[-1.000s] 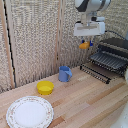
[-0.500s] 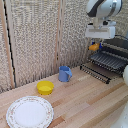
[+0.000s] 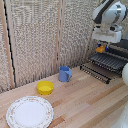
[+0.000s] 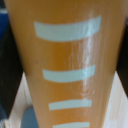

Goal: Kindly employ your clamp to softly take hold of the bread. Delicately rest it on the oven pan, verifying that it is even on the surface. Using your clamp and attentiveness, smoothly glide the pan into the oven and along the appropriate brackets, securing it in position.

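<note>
Bread (image 3: 101,49) hangs in your tool (image 3: 102,48), under the white wrist at the exterior view's right, and the tool is clenched on it: the wrist view is filled by the orange-brown block (image 4: 67,65) with pale stripes, so you cannot read its tilt there. Working from the exterior view's left, you have a patterned plate (image 3: 29,111), a yellow bowl (image 3: 45,88) and a blue mug (image 3: 65,74) on the wooden surface (image 3: 90,107), all well apart from the job. The oven pan (image 3: 107,62) lies just below the bread and slightly to the right, pulled out in front of the oven (image 3: 120,47). Your coming move looks like a short descent onto the grid. The bread's long axis cannot be told here. A woven screen (image 3: 40,35) backs the surface.
</note>
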You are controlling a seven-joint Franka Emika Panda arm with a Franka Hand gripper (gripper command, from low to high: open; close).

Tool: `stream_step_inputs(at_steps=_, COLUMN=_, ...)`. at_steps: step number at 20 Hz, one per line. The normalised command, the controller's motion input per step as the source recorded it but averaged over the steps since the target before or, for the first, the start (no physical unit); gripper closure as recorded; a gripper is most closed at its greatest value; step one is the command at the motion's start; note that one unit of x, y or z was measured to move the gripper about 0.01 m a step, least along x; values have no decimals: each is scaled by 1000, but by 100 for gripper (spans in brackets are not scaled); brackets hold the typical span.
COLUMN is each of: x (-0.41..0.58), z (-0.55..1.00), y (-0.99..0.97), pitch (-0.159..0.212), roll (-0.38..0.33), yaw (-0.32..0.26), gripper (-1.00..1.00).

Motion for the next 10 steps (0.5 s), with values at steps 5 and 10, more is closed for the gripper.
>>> stream_step_inputs(at_steps=5, x=286, z=61, y=-994, pitch=-17, roll=91, yaw=0, gripper=100)
stream_step_inputs(at_steps=10, x=163, z=0, y=-717, pitch=-15, roll=76, yaw=15, gripper=100)
